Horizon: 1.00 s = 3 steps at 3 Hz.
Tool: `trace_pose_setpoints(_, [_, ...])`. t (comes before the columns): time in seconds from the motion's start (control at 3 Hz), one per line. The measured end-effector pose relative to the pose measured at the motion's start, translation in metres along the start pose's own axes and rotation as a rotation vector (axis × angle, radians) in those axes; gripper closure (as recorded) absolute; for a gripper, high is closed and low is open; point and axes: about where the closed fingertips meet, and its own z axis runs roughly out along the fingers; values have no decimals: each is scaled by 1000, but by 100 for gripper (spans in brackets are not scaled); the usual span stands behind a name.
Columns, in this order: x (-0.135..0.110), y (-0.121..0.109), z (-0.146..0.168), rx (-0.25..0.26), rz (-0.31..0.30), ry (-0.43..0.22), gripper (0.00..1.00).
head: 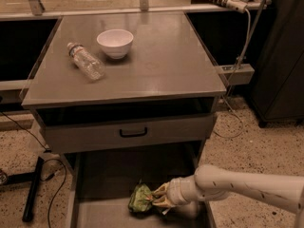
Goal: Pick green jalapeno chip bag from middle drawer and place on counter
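The green jalapeno chip bag (pixel 141 198) is held crumpled just above the floor of the open middle drawer (pixel 109 175), near its front. My gripper (pixel 156 197) reaches in from the right on a white arm. Its pale fingers (pixel 160 189) close on the bag's right end from above and below. The bag is being lifted off the drawer floor. The counter (pixel 161 61) is the grey top of the cabinet above.
A white bowl (pixel 115 42) and a clear plastic bottle (pixel 86 61) lying on its side sit on the counter's back left. A closed drawer front with a black handle (pixel 133 132) is above the open drawer. Cables and a black stand lie on the floor at left.
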Motion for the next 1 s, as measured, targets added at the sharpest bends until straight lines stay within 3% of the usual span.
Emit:
trace_pose_setpoints(0.33, [-27, -6, -50, 31, -37, -28, 100])
trace_pose_setpoints(1.0, [-87, -15, -175, 163, -70, 68, 100])
